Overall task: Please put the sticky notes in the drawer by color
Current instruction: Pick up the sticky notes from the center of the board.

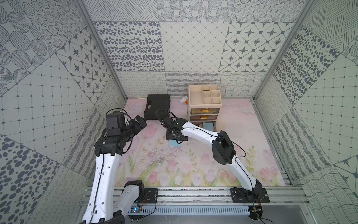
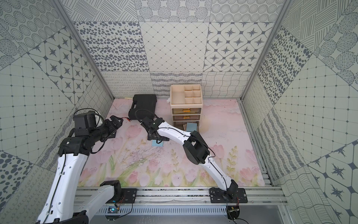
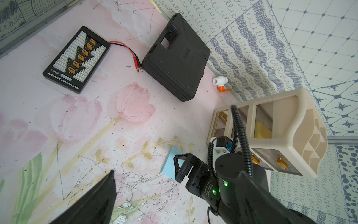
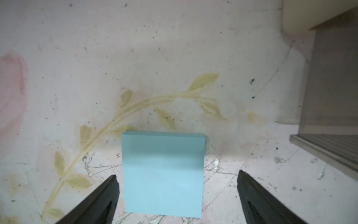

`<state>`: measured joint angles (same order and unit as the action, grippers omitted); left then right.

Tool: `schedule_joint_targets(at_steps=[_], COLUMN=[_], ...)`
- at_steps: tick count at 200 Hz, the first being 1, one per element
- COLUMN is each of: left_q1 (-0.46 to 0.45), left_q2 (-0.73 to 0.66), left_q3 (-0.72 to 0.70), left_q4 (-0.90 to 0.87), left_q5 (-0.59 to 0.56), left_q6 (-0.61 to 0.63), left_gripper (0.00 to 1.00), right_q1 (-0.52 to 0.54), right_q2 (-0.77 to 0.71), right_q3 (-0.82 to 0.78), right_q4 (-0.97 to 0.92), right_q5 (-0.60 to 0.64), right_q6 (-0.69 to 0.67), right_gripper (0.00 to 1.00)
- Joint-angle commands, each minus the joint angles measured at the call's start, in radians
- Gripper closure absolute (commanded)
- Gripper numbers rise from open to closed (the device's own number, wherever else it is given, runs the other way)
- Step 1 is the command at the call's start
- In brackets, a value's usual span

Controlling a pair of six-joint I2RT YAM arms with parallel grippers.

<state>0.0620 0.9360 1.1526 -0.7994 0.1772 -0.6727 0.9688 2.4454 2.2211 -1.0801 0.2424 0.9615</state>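
Note:
A light blue sticky-note pad lies flat on the floral mat. My right gripper hangs over it, open, a finger on each side and neither touching it. The cream drawer cabinet stands at the back. Its bottom drawer is pulled out with another blue sticky note inside. Something yellow shows through an upper drawer. My left gripper is open and holds nothing, off to the left of the pad.
A closed black case lies left of the cabinet. A black charging board with red and black leads sits near my left gripper. A white and orange valve rests by the back wall. Patterned walls close three sides.

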Motion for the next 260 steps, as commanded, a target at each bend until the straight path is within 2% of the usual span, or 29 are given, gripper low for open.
schedule_joint_targets(at_steps=[1, 126, 165, 260], left_q1=[0.004, 0.004, 0.003, 0.005], left_q2=[-0.012, -0.028, -0.030, -0.015], left_q3=[-0.012, -0.051, -0.041, -0.036], left_q4=[-0.006, 0.011, 0.000, 0.006], left_q5=[0.022, 0.014, -0.007, -0.016], left_q6=[0.002, 0.022, 0.039, 0.039], left_gripper=[0.01, 0.01, 0.01, 0.01], right_q1=[0.003, 0.019, 0.028, 0.045], right_q2=[0.036, 0.199, 0.283, 0.346], right_q3=[0.065, 0.270, 0.387, 0.376], right_q4=[-0.051, -0.180, -0.246, -0.275], right_q5=[-0.034, 0.015, 0.046, 0.077], right_q6=[0.065, 0.123, 0.129, 0.124], right_gripper=[0.01, 0.01, 0.01, 0.00])
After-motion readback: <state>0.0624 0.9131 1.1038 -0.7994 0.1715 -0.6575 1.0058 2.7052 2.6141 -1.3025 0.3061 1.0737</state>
